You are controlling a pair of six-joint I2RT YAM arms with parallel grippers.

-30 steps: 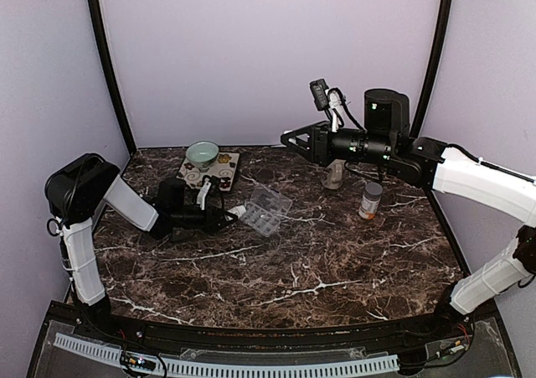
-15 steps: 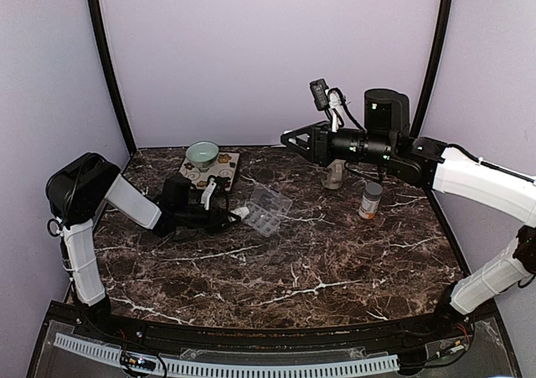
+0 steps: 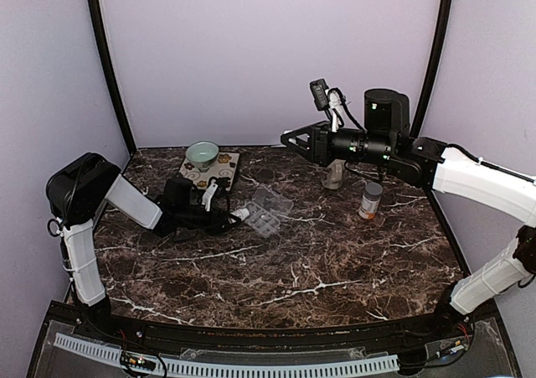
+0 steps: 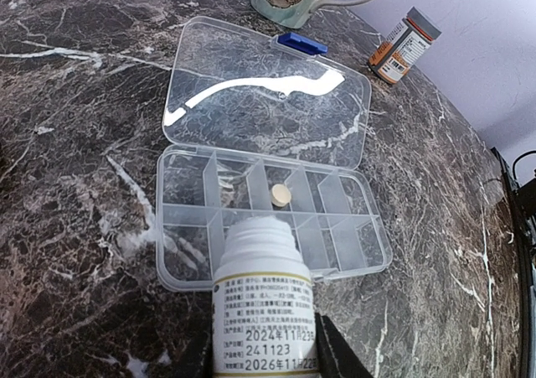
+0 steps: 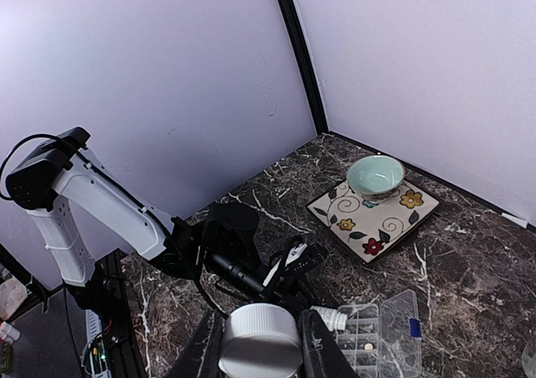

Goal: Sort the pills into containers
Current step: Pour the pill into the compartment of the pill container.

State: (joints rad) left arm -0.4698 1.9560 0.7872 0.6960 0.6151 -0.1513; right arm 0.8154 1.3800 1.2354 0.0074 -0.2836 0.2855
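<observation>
The clear pill organizer (image 4: 347, 227) lies open on the marble table, its lid (image 4: 268, 101) folded back. One round tan pill (image 4: 280, 195) rests in a middle cell of the row nearest the lid. My left gripper (image 4: 266, 357) is shut on a small white bottle (image 4: 264, 302) without its cap, lying tipped with its mouth over the organizer's near row. From above, the left gripper (image 3: 224, 217) sits just left of the organizer (image 3: 268, 210). High above the table's back, my right gripper (image 3: 289, 140) is shut on a white ribbed cap (image 5: 260, 340).
An orange grey-capped pill bottle (image 3: 370, 200) stands at the right, with a patterned mug (image 3: 335, 175) behind it. A flowered square plate (image 3: 222, 170) carrying a pale green bowl (image 3: 202, 153) sits at the back left, close behind the left arm.
The left arm has edged slightly right, bringing the white bottle's mouth closer over the organizer. The right arm has not moved.
</observation>
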